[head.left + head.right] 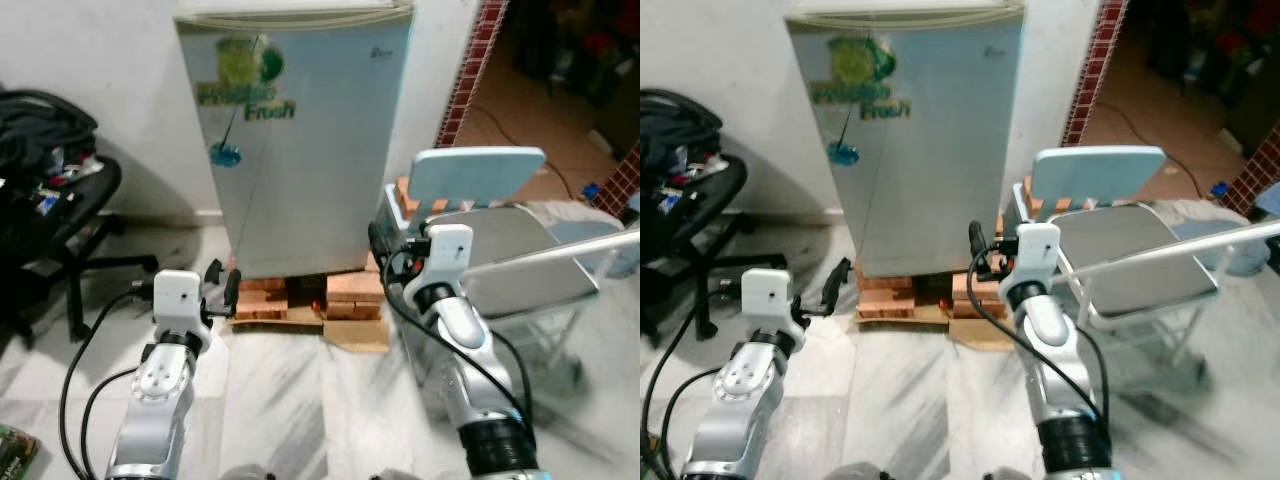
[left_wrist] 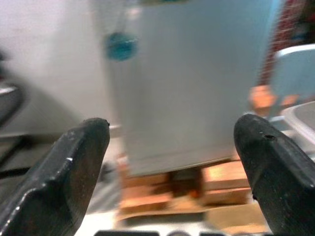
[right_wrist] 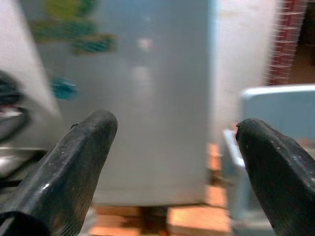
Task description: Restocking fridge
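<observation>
A tiled floor leads to a closed silver fridge [image 1: 300, 140] standing on bricks [image 1: 305, 297] straight ahead against the far wall. Left gripper [image 2: 170, 162] and right gripper [image 3: 172, 167] hover spread wide, holding nothing. A folding chair [image 1: 500, 250] near right could snag the right arm on approach.

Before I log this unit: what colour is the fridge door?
Silver-grey, with green and blue stickers; the fridge door shows best in the left eye view.

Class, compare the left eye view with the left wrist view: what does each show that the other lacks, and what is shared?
The left eye view adds the right gripper and the green logo. The left wrist view adds a close look at the open left gripper. Both share the fridge, its blue sticker and the bricks beneath.
</observation>
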### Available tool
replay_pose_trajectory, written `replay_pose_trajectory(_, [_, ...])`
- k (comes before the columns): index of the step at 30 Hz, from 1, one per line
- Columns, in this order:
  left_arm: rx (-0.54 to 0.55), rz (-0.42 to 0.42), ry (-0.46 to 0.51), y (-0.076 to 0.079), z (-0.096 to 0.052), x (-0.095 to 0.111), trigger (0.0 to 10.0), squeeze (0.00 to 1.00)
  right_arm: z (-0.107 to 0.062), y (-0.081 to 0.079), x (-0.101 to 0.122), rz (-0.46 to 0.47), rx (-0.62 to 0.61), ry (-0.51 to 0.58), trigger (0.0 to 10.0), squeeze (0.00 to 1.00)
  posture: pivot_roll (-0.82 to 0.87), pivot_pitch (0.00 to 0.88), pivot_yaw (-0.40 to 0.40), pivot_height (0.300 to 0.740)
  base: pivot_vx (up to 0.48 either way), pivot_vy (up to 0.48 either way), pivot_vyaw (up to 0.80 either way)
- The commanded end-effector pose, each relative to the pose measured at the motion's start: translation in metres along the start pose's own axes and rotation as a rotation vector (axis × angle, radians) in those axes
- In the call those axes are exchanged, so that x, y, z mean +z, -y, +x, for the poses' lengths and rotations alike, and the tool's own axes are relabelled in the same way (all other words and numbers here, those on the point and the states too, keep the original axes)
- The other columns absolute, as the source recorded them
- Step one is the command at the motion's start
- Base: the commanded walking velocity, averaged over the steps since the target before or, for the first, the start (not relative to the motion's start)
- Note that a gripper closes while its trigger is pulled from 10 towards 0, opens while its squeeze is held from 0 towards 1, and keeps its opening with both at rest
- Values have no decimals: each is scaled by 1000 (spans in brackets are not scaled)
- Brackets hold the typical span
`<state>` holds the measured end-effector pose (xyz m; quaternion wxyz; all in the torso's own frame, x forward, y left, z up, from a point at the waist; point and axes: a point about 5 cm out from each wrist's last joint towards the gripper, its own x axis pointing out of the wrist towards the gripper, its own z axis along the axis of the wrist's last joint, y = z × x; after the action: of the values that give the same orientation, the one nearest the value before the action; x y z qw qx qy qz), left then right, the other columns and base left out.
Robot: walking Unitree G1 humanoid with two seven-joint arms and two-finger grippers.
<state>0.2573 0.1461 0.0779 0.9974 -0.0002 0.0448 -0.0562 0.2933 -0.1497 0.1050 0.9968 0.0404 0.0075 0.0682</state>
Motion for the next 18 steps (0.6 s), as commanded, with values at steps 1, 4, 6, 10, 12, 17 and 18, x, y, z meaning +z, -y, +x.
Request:
replay_pose_trajectory(1, [-11, 8, -9, -2, -2, -1, 10000, 0, 2, 0, 4, 9, -6, 10, 10000, 0, 60, 0, 12, 740, 0, 480, -800])
replay_pose_trajectory(4, [-25, 1, -11, 1, -3, -2, 10000, 0, 4, 1, 4, 6, -7, 11, 10000, 0, 64, 0, 11, 740, 0, 480, -800])
replay_pose_trajectory(6, [-32, -4, -17, 1, -4, -4, 10000, 0, 4, 1, 3, 5, -9, 9, 10000, 0, 64, 0, 11, 740, 0, 480, -800])
replay_pose_trajectory(10, [-36, -6, -21, 2, -5, -5, 10000, 0, 3, -1, 2, 6, -9, 6, 10000, 0, 62, 0, 14, 740, 0, 480, -800])
replay_pose_trajectory(12, [-36, -4, -20, 3, -5, -5, 10000, 0, 2, -1, 2, 6, -8, 6, 10000, 0, 61, 0, 14, 740, 0, 480, -800])
replay_pose_trajectory(17, [-34, 2, -25, 2, -3, -6, 10000, 0, 2, 0, 1, 3, -12, 10, 10000, 0, 61, 0, 15, 740, 0, 480, -703])
replay_pose_trajectory(18, [-33, 3, -25, 1, -3, -6, 10000, 0, 2, 0, 1, 2, -13, 11, 10000, 0, 61, 0, 15, 740, 0, 480, 0])
